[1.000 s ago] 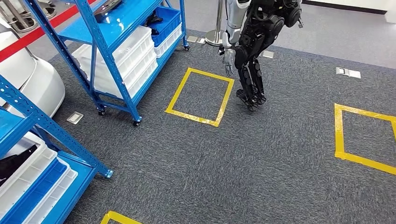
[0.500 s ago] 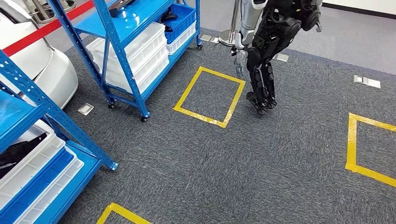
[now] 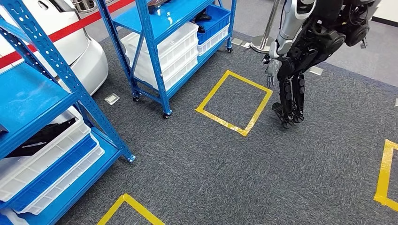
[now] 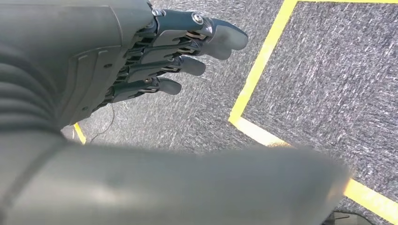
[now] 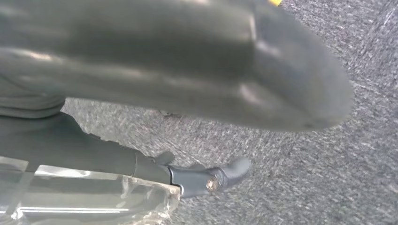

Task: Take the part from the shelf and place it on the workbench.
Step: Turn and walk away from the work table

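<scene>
A black part (image 3: 41, 138) lies in a white bin (image 3: 51, 154) on the near blue shelf (image 3: 56, 101) at my left. More dark parts (image 3: 202, 18) sit in a blue bin on the far blue shelf (image 3: 159, 51). My left hand (image 4: 155, 56) hangs over the grey carpet with its fingers apart and nothing in it. My right hand (image 5: 206, 180) also hangs over carpet, which shows between the thumb and one straight finger. A glossy clear surface (image 5: 84, 199) lies beside that finger; I cannot tell what it is.
Another humanoid robot (image 3: 300, 61) stands on the carpet beside a yellow taped square (image 3: 234, 101). More yellow tape marks lie at the front (image 3: 129, 206) and the right edge (image 3: 385, 178). A white rounded machine (image 3: 89, 51) with a red band stands behind the shelves.
The whole picture has shifted right and tilted: my camera has turned left, bringing the near shelf further into view. The other robot keeps its pose.
</scene>
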You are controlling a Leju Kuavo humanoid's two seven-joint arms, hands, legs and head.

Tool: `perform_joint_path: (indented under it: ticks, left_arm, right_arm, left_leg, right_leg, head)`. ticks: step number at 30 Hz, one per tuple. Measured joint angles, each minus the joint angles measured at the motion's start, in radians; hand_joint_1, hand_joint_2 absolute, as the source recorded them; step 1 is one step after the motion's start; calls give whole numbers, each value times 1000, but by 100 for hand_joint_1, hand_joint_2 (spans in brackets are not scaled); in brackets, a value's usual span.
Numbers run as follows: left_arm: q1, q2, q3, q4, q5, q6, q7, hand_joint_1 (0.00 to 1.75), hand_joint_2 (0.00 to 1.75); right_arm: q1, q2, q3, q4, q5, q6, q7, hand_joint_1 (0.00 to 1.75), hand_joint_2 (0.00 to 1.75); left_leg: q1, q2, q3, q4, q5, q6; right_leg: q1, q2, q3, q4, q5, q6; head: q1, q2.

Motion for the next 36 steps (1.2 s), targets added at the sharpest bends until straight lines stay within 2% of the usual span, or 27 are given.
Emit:
perform_joint_path:
  ticks: [2,4,5,7,8,9,10,11,13,14,15,16,18,20,22,23,24,25,26,28,29,30,33,35,36]
  left_arm:
    - [2,1,0,0,-1,5,-2,0,175]
    - [4,3,0,0,-1,8,-4,0,175]
    - [5,4,0,0,-1,8,-4,0,175]
    - [4,4,0,0,-2,10,-4,0,175]
    - [4,4,-1,0,-2,13,-4,0,175]
    - [5,4,-1,0,-2,18,-2,0,175]
    - [6,4,0,0,-2,25,0,0,175]
    - [7,4,0,0,-3,33,2,0,175]
    - [7,5,-1,0,-6,44,4,0,175]
    - [5,5,-1,0,-8,47,4,0,175]
    - [4,6,-1,0,-9,48,4,0,175]
    - [3,6,-2,0,-9,49,4,0,175]
    - [3,6,-2,0,-10,49,4,0,175]
    - [3,4,-2,1,-10,50,5,0,175]
    - [2,3,-2,1,-11,51,6,0,175]
    - [2,3,-3,1,-13,53,7,0,175]
    - [3,2,-3,1,-15,55,8,0,175]
    - [4,1,-4,1,-17,56,10,0,175]
    - [5,0,-5,1,-20,57,11,0,175]
    - [5,-2,-8,2,-24,58,14,0,175]
    - [5,-2,-11,2,-26,58,17,0,175]
    - [5,-3,-13,2,-28,58,19,0,175]
    - [7,-3,-16,3,-31,58,26,0,175]
    - [8,-3,-16,3,-32,59,31,0,175]
    - [7,-3,-17,3,-32,61,32,0,175]
  right_arm:
    - [0,2,0,0,0,-3,0,0,0]
    - [0,5,0,0,1,-7,0,0,0]
    - [1,7,1,0,1,-8,1,0,0]
    - [3,7,1,0,1,-9,1,0,0]
    - [5,7,0,0,2,-10,1,0,0]
    - [6,7,0,0,3,-10,2,0,0]
    - [7,7,0,0,4,-10,2,0,0]
    - [7,7,1,0,5,-10,3,0,0]
    - [6,10,1,0,6,-10,3,0,0]
    - [5,11,1,0,6,-10,3,0,0]
    - [6,13,1,1,6,-10,4,0,0]
    - [6,14,2,1,6,-10,4,0,0]
    - [5,16,3,1,7,-10,6,0,0]
    - [4,16,4,1,7,-10,7,0,0]
    - [6,13,6,1,8,-10,9,0,0]
    - [7,11,6,1,7,-10,9,0,0]
    - [8,10,6,1,7,-11,10,0,0]
    - [9,8,6,1,6,-12,10,0,0]
    - [9,7,6,1,5,-13,11,0,0]
    - [8,5,6,1,3,-17,11,0,0]
    - [7,5,6,1,3,-18,11,0,0]
    - [6,6,6,1,3,-19,11,0,0]
    - [4,9,7,1,5,-21,11,0,0]
    - [4,11,9,0,8,-22,11,0,0]
    - [5,12,9,0,10,-23,11,0,0]
  left_leg:
    - [3,-5,-4,4,-3,-9]
    - [9,10,-13,28,-18,-17]
    - [11,26,-28,64,-39,-22]
    - [14,59,-89,189,-104,-31]
    - [16,67,-125,255,-128,-33]
    - [16,71,-149,296,-137,-33]
    - [17,73,-152,295,-124,-30]
    - [16,77,-135,258,-94,-25]
    - [7,109,-64,115,-28,-6]
    - [1,127,-37,60,-10,3]
    - [-5,141,-23,31,-5,11]
    - [-10,142,-22,26,-8,15]
    - [-10,124,-15,9,0,24]
    - [-3,104,-3,-14,13,32]
    - [1,83,-1,-22,20,35]
    - [1,72,-2,-22,21,35]
    - [1,60,-2,-22,21,34]
    - [2,49,-2,-21,21,33]
    - [3,37,0,-20,20,30]
    - [5,16,2,-17,18,20]
    - [4,8,1,-12,13,12]
    - [2,2,-1,-8,9,5]
    - [7,-6,-5,0,2,-14]
    - [13,15,-19,36,-20,-24]
    - [15,33,-42,86,-48,-29]
  right_leg:
    - [2,-6,1,2,2,-19]
    - [-1,-16,4,1,3,-31]
    - [-2,-22,6,0,3,-37]
    - [5,-36,8,0,0,-46]
    - [9,-45,8,0,-2,-48]
    - [13,-54,9,0,-4,-51]
    - [17,-62,11,0,-6,-53]
    - [20,-70,13,0,-8,-55]
    - [24,-83,21,-2,-12,-55]
    - [26,-88,24,-3,-14,-53]
    - [26,-95,26,-5,-16,-50]
    - [26,-103,27,-8,-17,-46]
    - [29,-112,32,-10,-19,-38]
    - [31,-85,16,28,-40,-37]
    - [26,-49,-46,153,-93,-42]
    - [23,-42,-85,225,-119,-42]
    - [21,-39,-114,275,-132,-38]
    - [18,-39,-123,283,-125,-29]
    - [14,-37,-109,245,-102,-17]
    - [5,-23,-45,100,-40,5]
    - [2,-14,-19,41,-19,6]
    - [2,-8,-5,7,-7,0]
    - [8,-13,6,-6,0,-30]
    - [4,-22,13,-8,3,-42]
    - [3,-29,15,-9,3,-47]
  head:
    - [0,0]
    - [-3,0]
    - [-6,0]
    - [-11,0]
    - [-11,0]
    - [-11,0]
    - [-11,0]
    - [-11,0]
    - [-10,0]
    - [-10,0]
    - [-10,0]
    - [-11,0]
    - [-14,0]
    - [-12,0]
    - [-10,0]
    - [-9,0]
    - [-8,0]
    - [-8,0]
    - [-8,0]
    - [-6,0]
    - [-6,0]
    - [-7,0]
    - [-8,0]
    - [-11,0]
    - [-14,0]
